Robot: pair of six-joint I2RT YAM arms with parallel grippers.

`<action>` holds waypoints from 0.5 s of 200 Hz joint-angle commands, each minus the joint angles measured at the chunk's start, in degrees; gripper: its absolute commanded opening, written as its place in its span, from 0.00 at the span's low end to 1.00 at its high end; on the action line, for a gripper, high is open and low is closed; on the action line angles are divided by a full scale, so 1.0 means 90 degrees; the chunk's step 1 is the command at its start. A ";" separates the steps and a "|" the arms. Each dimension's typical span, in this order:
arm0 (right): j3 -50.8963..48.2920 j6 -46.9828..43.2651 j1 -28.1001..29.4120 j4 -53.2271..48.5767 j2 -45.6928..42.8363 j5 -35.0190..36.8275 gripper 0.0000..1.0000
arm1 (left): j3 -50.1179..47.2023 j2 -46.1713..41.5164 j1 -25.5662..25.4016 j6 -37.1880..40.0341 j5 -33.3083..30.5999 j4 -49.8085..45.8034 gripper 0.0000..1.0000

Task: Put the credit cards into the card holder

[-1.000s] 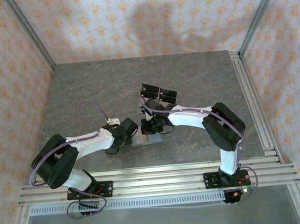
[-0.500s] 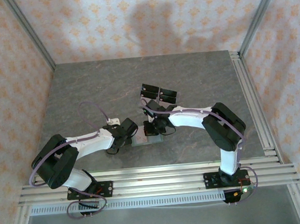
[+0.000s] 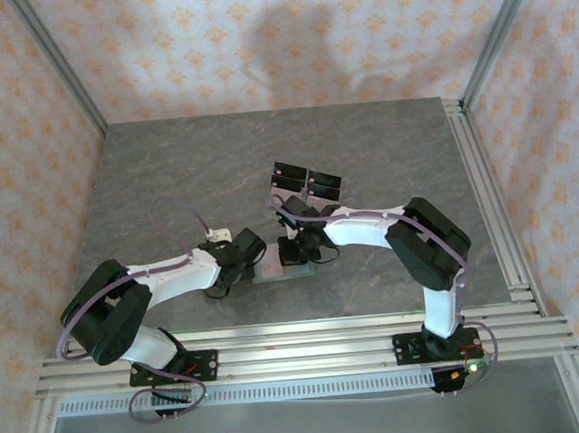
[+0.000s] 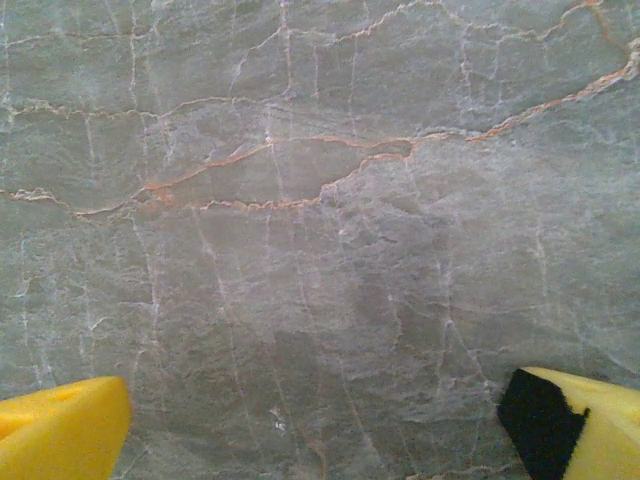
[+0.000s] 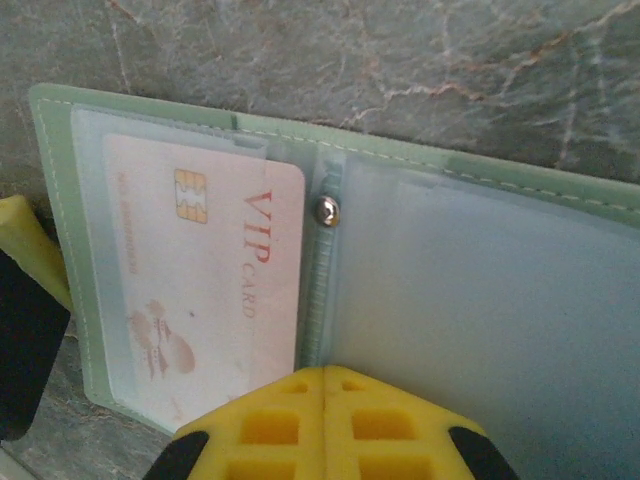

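Note:
The card holder lies open on the table, sage green with clear sleeves inside; from above the card holder sits between the two grippers. One pale pink credit card marked VIP sits inside the left sleeve. My right gripper is shut, with nothing between its yellow fingers, its tips over the holder's spine just below the metal snap. My left gripper is open, its fingers wide apart over bare table. From above, the left gripper is at the holder's left edge.
A clear stand with black tops stands just behind the grippers. A yellow finger with a black pad sits at the holder's left edge. The grey marble table has free room left and behind; aluminium rails run along the right.
The right gripper has edged slightly right and down over the card holder. The left arm has stayed still.

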 commanded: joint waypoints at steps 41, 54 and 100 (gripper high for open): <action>0.0275 0.0134 0.0076 0.0116 0.0283 -0.0273 0.01 | -0.0228 0.0178 0.0018 -0.0089 0.0163 0.0253 1.00; 0.0302 0.0169 0.0085 0.0160 0.0320 -0.0332 0.01 | -0.0234 0.0188 0.0015 -0.0090 0.0175 0.0264 1.00; 0.0349 0.0254 0.0123 0.0289 0.0385 -0.0480 0.00 | -0.0252 0.0233 -0.0038 -0.0129 0.0198 0.0331 1.00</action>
